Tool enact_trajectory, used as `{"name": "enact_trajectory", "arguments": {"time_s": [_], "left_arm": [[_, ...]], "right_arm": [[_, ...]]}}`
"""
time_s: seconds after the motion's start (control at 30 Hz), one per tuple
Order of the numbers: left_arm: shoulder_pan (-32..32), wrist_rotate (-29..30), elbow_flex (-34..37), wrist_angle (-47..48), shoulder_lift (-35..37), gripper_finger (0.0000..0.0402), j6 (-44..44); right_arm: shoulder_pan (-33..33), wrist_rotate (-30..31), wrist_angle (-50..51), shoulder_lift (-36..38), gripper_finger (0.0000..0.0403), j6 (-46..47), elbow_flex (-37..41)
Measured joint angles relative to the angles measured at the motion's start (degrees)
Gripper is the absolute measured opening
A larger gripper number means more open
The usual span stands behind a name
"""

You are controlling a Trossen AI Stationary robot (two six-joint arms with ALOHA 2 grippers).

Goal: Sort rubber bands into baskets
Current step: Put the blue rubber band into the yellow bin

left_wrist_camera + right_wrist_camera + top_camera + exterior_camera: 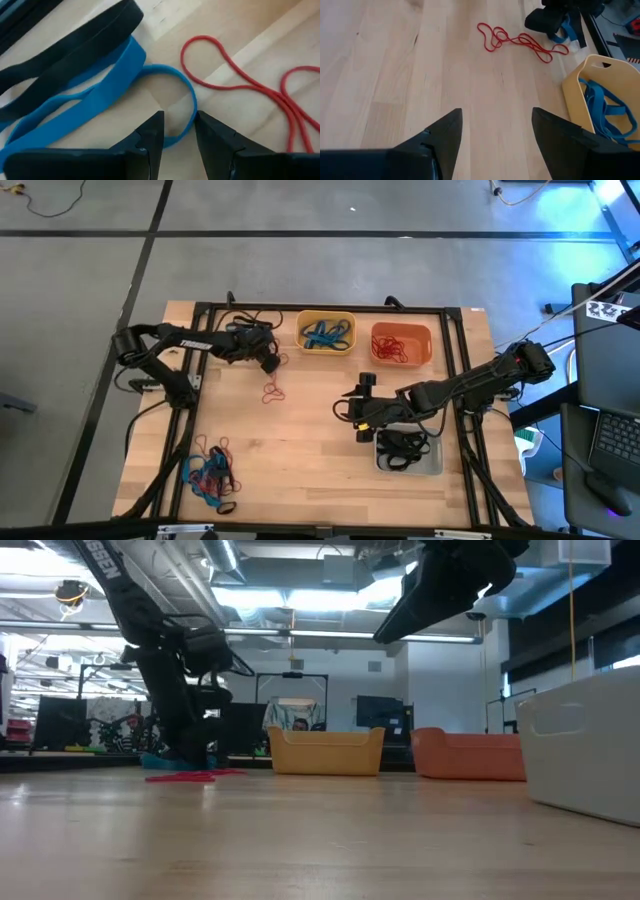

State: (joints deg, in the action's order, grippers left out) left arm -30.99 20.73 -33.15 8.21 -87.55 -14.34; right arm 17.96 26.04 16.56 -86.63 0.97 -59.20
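Directly under the left wrist camera, your left gripper (177, 131) stands with its fingers narrowly parted, straddling the rim of a blue rubber band (100, 102) that lies flat on the wood. Whether the pads already bite the band cannot be told; a slim gap shows between the tips, and the loop's curved end passes through it.

Relation that governs the coming move: the blue band's long axis runs away from the fingertips toward roughly ten o'clock in the overhead view's terms, partly beneath a black band (70, 45). A red band (235, 75) lies just beside it, at about two o'clock from the tips, apart from the blue loop. Judgement: a closing pinch here should take blue only, provided the tips do not drift toward the red.

From above, the left gripper (268, 360) sits at the table's (300, 470) upper left, with the red band (273, 391) at its six o'clock. The yellow basket (326, 315), already holding blue bands, lies at its three o'clock, near. The orange basket (425, 332) holds red; the pale grey basket (434, 465) holds black.

Your right gripper (364, 408), fingers spread wide and holding nothing, hovers beside the grey basket, well apart from the work. The left arm is clearly nearer.

An unsorted pile (210, 475) remains at seven o'clock on the table.
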Motion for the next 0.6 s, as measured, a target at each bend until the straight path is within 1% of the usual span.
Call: {"name": "enact_trajectory", "arguments": {"time_s": [0.13,0.27,0.37,0.5,0.53,0.6], "left_arm": [[-0.56,-0.82,-0.11,-2.67,-1.77,0.0109,2.04],[-0.62,-2.10,-0.24,-3.85,-2.08,0.0104,4.23],[-0.61,-3.01,-0.42,-3.23,-1.56,0.0075,4.28],[0.40,-4.32,-0.37,-1.74,-0.18,0.0019,5.00],[0.83,-4.83,-0.33,-1.02,0.39,0.0010,5.10],[1.89,-5.28,-0.33,-0.32,1.85,0.0008,5.01]], "right_arm": [[0.00,0.02,0.02,0.00,0.0238,-0.02,0.00],[0.00,0.09,0.01,-0.02,0.0238,-0.15,0.02],[0.00,0.48,0.00,-0.02,0.0238,-0.65,0.02],[0.00,0.59,0.05,-0.02,0.0238,-1.02,0.02],[0.00,0.86,0.12,-0.02,0.0238,-1.23,0.02],[0.00,1.98,0.25,-0.02,0.0238,-2.24,0.03]]}}
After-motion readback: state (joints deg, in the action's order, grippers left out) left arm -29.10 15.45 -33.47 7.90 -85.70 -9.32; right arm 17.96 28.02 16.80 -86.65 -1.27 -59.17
